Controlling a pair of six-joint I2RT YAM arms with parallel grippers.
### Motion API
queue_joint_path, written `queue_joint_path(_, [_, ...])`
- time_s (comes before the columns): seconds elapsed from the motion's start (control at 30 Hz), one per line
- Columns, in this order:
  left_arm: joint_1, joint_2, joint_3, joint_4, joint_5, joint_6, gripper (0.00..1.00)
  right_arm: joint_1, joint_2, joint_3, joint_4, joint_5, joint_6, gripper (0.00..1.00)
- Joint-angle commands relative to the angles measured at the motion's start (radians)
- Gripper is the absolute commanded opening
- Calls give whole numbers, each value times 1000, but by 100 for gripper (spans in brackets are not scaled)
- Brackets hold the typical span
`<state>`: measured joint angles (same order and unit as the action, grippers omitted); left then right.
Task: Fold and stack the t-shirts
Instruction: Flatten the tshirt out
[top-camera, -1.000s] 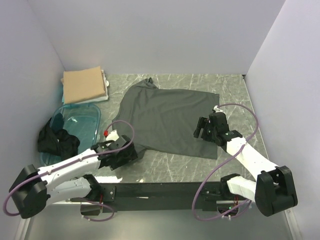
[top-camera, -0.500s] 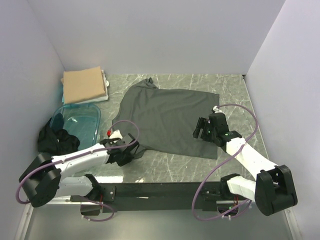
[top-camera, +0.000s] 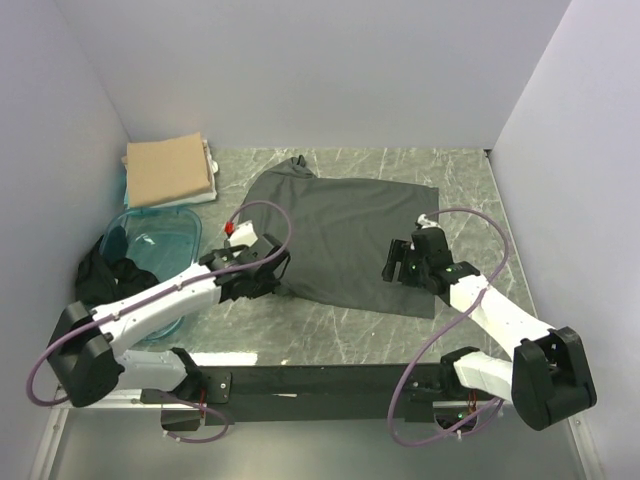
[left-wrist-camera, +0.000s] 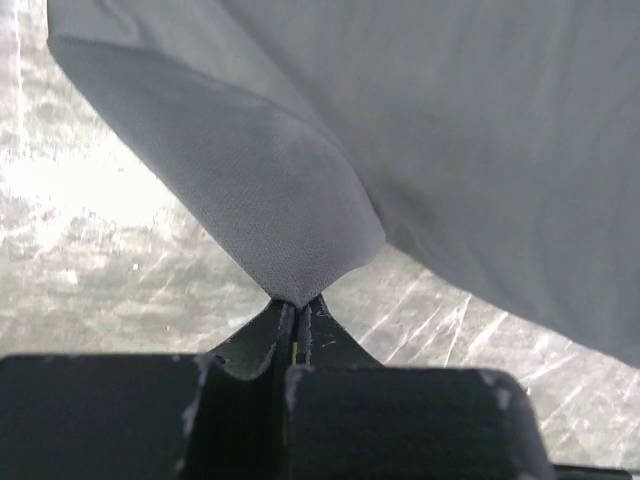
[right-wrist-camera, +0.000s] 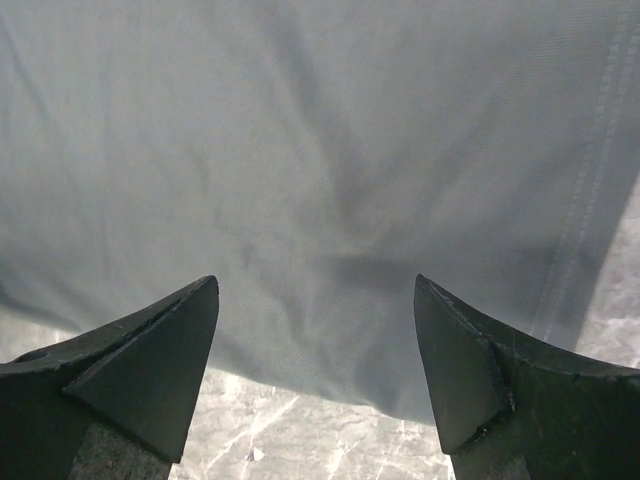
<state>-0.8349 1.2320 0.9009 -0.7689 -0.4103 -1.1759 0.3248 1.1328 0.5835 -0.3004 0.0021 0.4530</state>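
Observation:
A dark charcoal-grey t-shirt (top-camera: 335, 235) lies spread on the marble table. My left gripper (top-camera: 268, 278) is shut on the shirt's near-left corner (left-wrist-camera: 300, 250), and the cloth rises in a fold from the closed jaws. My right gripper (top-camera: 393, 262) stands open just above the shirt's right side, near its hem (right-wrist-camera: 330, 370), with nothing between the fingers (right-wrist-camera: 150, 360). A folded tan t-shirt (top-camera: 168, 170) lies at the back left. Crumpled black t-shirts (top-camera: 115, 280) hang over the left rim of a teal tub.
The translucent teal tub (top-camera: 170, 235) stands at the left, close to my left arm. White walls close in the left, back and right sides. Bare marble (top-camera: 330, 330) shows between the shirt's near hem and the black rail at the arms' bases.
My left gripper went from open beside the shirt's near-left corner to shut on it, then carried the corner up and toward the back of the table. The right gripper shifted slightly left over the shirt.

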Motion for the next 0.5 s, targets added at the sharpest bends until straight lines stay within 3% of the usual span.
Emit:
queue_joint_path(0.0, [20,58,67,-46,-38,48,1,42,-10,30,0,1,-39,84])
queue_joint_path(0.33, [138,181,170,0,51,142,1,102,5,33,9,1,-53,84])
queue_joint_path(0.47, [200,269,199,48,100,182,1,181,5,42,23,55,-77,84])
